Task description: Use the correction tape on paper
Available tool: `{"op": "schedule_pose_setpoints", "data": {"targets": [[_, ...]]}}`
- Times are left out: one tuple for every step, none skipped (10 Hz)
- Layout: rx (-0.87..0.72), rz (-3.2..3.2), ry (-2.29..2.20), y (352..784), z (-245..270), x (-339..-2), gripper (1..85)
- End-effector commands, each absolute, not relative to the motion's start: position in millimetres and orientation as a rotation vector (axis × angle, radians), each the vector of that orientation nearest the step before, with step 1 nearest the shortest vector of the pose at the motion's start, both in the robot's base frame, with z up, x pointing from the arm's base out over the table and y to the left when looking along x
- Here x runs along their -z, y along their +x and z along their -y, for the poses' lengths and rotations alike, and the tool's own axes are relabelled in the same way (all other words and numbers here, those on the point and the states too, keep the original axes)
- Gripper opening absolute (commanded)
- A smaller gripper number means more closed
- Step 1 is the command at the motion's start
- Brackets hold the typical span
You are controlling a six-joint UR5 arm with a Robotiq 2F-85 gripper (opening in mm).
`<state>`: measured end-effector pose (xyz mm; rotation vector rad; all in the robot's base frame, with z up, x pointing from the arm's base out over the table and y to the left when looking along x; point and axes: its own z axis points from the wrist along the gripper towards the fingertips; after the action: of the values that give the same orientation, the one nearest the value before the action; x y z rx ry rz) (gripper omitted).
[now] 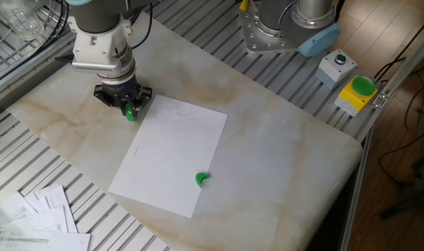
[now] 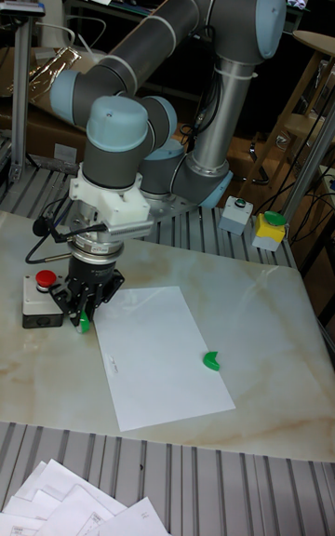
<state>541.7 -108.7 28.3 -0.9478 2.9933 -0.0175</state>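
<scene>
Gripping the tape in closed jaws, gripper pointing straight down. Hovering at, possibly touching, the paper at its far-left corner; sheet stretching away toward the near right, long axis running that way.

The correction tape sits between the fingers of my hand, only its green part showing below them; its casing and tip are hidden. It hangs just off the far left corner of the paper. The paper is one large white sheet lying flat and skewed on the marble counter, with a faint mark near its left edge.
</scene>
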Motion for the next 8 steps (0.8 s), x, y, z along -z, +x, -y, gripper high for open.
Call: {"op": "schedule_pose_setpoints", "data": {"targets": [[0.020,-3.029,-0.917,539.1,110.0,-30.0,29.0],[0.025,-3.044,-0.909,538.1,110.3,-30.9,28.7],[0.027,-3.045,-0.906,538.7,110.3,-30.6,28.7],[0.027,-3.047,-0.907,539.4,109.9,-29.8,28.7],[0.025,-3.050,-0.907,539.8,109.5,-28.8,28.7],[0.025,-3.049,-0.910,540.8,109.0,-28.3,28.7],[0.026,-3.053,-0.908,541.5,108.3,-28.5,28.7],[0.030,-3.063,-0.906,541.3,108.3,-28.7,28.7]]}}
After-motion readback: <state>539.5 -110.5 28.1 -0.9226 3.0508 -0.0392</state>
